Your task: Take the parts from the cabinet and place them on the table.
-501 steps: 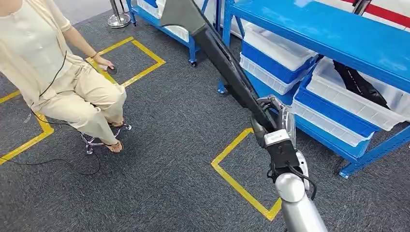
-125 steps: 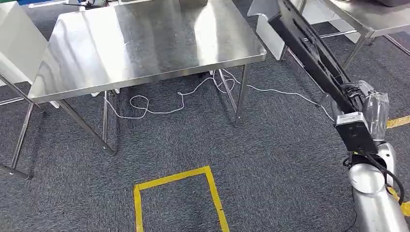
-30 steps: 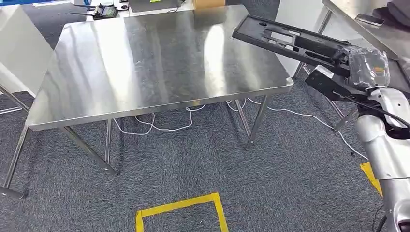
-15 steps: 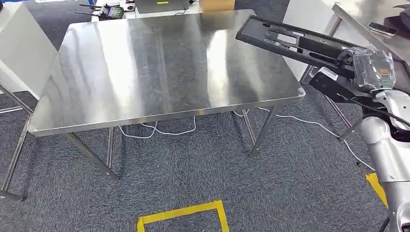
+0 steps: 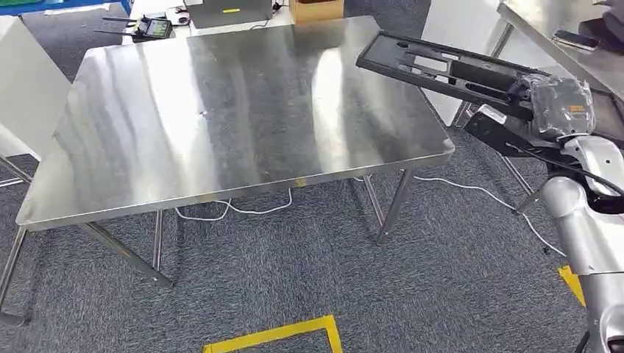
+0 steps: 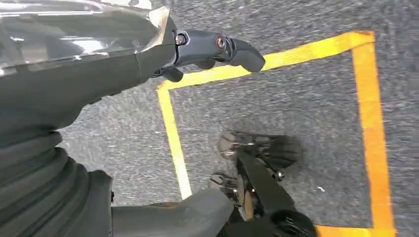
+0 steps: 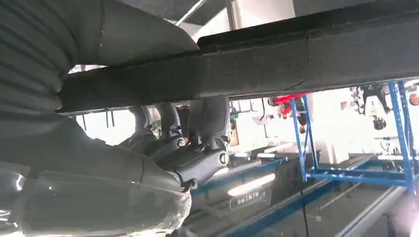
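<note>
A long black plastic part is gripped partway along by my right hand, which is wrapped in clear film. The part juts out level over the far right corner of the steel table, above its top and not touching it. In the right wrist view the part runs as a dark bar across the picture with my fingers curled around it. My left hand hangs over the carpet with nothing in it, fingers stretched out and apart from the thumb.
A second steel table stands at the far right, close behind the part. A white panel flanks the table's left end. A cardboard box and a handheld device lie beyond it. White cables and yellow tape mark the carpet.
The view has moved nearer the table, whose front edge now sits lower in the picture. My right hand still holds the part level over the table's far right corner.
</note>
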